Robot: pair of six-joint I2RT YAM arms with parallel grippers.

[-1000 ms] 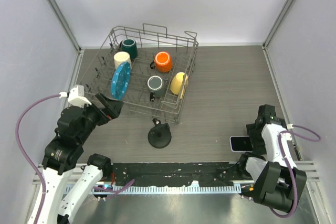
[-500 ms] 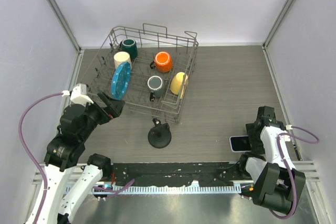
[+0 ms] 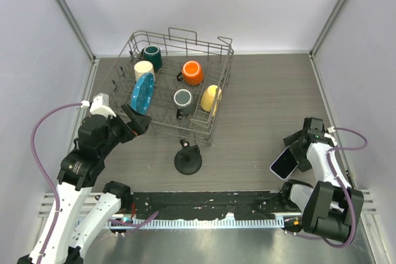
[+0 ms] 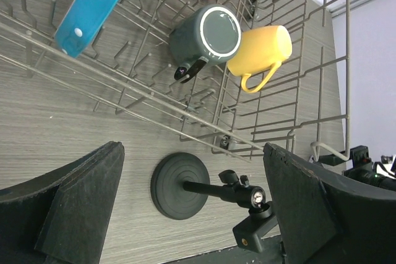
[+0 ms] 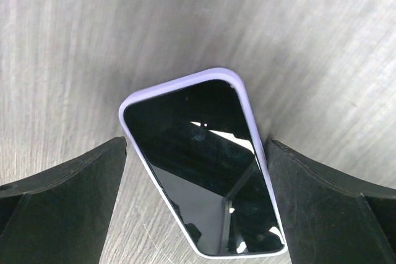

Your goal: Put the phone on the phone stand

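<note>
Black phone [image 5: 201, 165] lies skewed between wide right fingers [image 5: 62, 196], ungripped; closing could pivot or skid it. Left fingers [image 4: 68, 202] wide, empty, near stand [image 4: 179, 187]

Mugs [image 3: 192, 72], blue plate [image 3: 142, 94] in rack [image 3: 224, 78]

left claw [image 4: 192, 149]: jaws wide, angled forward-down | right claw [image 5: 195, 146]: jaws wide, pointing down

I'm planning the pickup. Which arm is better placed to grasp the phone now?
Right. The right pincer is open, its jaws flanking the phone, while the left pincer, also open, hangs near the phone stand, far from the phone.
</note>
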